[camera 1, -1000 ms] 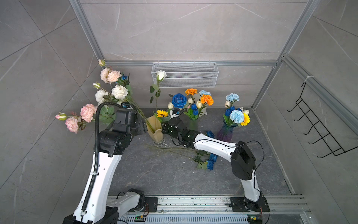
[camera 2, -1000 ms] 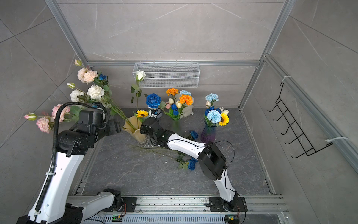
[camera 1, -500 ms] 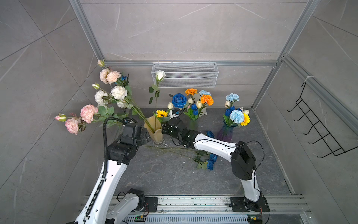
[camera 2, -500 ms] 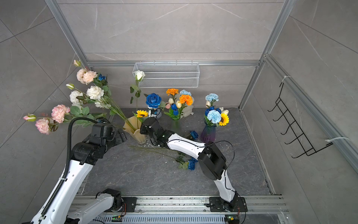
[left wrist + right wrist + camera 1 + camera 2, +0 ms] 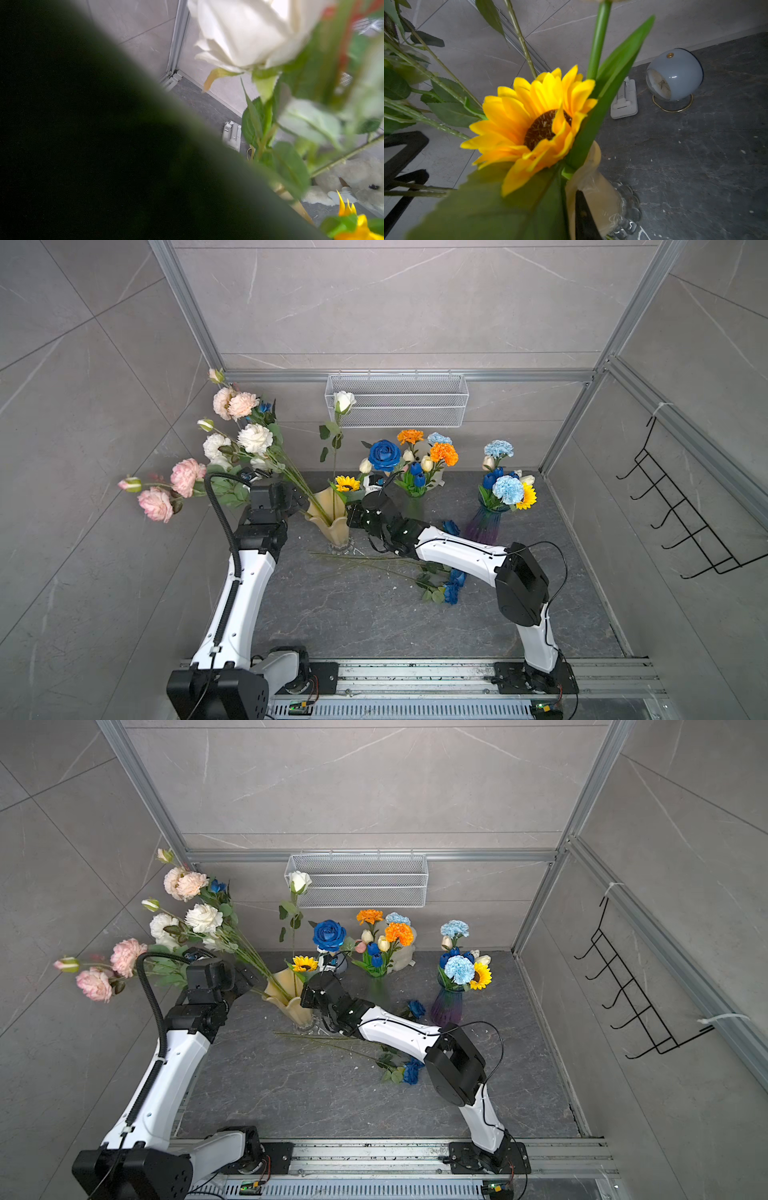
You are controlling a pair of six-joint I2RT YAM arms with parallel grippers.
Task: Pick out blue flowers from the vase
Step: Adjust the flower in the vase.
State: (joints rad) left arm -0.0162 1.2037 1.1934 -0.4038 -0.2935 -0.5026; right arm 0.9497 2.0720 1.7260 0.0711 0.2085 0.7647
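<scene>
A beige vase [image 5: 332, 522] holds long-stemmed white and pink blooms, a sunflower [image 5: 533, 124] and one small deep blue flower [image 5: 264, 407] high in the bunch. My right gripper [image 5: 352, 516] is shut on the vase's right rim, with one dark finger [image 5: 583, 216] against its wall. At the leaning stems left of the vase is my left gripper [image 5: 300, 499]; its black fingers [image 5: 406, 145] stand apart. A leaf blocks most of the left wrist view. Blue flowers [image 5: 453, 591] lie on the table by the right arm, another [image 5: 451, 526] behind it.
A blue rose [image 5: 384, 455] rises behind the right wrist. A middle bouquet [image 5: 415, 479] and a purple vase [image 5: 484, 526] hold more blue, orange and yellow blooms. A round clock [image 5: 675, 74], a wire basket [image 5: 397, 400] and a wall hook rack [image 5: 685, 526] are around.
My left arm has dropped from a raised pose and reached in toward the stems by the vase, its jaws spreading wider. The right arm has stayed at the vase.
</scene>
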